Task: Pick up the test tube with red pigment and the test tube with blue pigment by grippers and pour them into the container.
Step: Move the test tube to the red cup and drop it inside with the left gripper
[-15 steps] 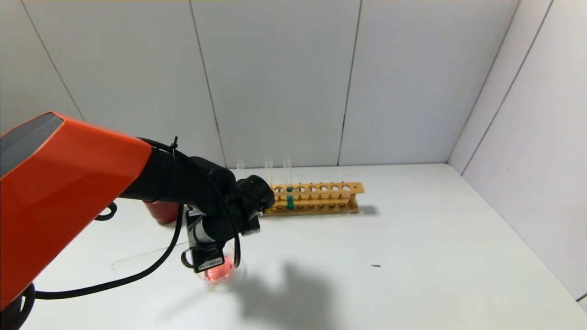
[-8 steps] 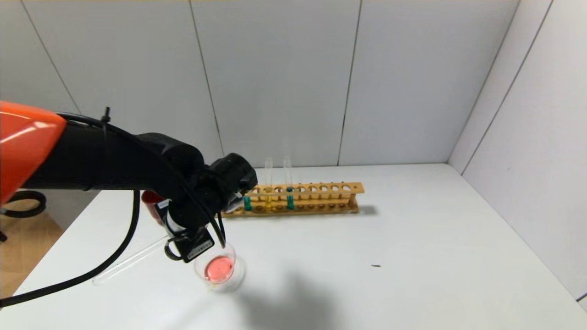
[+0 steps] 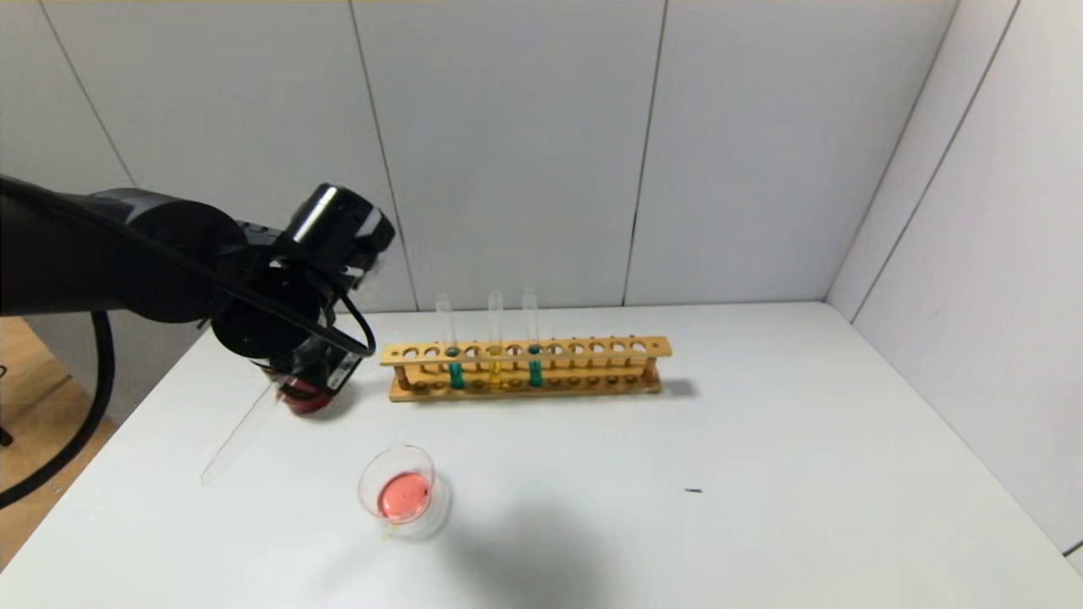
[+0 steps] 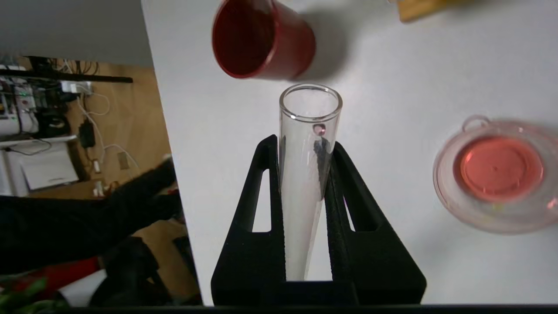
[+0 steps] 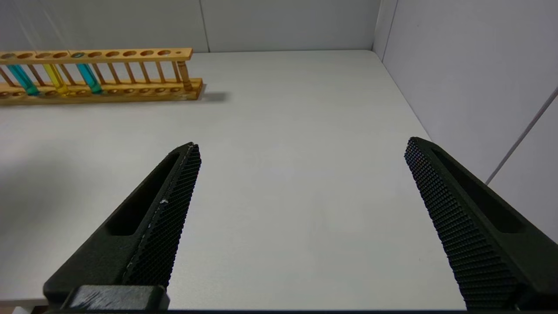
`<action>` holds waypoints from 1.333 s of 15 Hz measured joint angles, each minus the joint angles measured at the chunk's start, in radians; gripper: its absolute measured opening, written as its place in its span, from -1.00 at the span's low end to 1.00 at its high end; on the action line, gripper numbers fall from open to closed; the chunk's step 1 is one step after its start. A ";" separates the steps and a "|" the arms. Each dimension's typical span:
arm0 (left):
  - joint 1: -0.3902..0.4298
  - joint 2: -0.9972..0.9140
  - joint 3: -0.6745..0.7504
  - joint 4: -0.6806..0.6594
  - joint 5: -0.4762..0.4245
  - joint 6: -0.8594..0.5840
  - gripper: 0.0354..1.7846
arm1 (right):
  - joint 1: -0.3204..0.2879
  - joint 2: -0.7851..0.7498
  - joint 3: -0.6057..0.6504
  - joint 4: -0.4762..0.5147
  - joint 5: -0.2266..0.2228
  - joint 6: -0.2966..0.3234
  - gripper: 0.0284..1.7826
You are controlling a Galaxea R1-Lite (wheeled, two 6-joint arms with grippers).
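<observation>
– Red-pigment test tube [image 4: 305, 174]? Emptied, clamped in your left gripper [image 4: 305, 205] beside the rack [image 3: 525, 368]; right gripper [image 5: 301, 209] gapes idle.

– Thin, slick glass: squeeze the blue-pigment tube [image 3: 535, 338] gently, mid-length.

The left gripper [image 4: 305, 144] is now up and away from the container [image 3: 398, 493], back over the left table edge near the red cup [image 4: 261, 39], carrying the emptied tube [image 4: 305, 174] with it; the rack [image 3: 525, 365] stands fully uncovered.

walls [image 3: 508, 152]: grey panels | table [image 3: 761, 474]: white | floor [image 3: 34, 440]: wood, at left
</observation>
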 joint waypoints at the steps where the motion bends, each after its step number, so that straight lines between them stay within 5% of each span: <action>1: 0.030 -0.006 0.000 -0.029 -0.026 0.000 -0.68 | 0.000 0.000 0.000 0.000 0.000 0.000 0.92; 9: 0.210 -0.031 0.030 -0.410 -0.232 0.035 -0.68 | 0.000 0.000 0.000 0.000 0.000 0.000 0.92; 20: 0.377 0.105 0.050 -0.736 -0.361 0.024 -0.68 | 0.000 0.000 0.000 0.000 0.000 0.000 0.92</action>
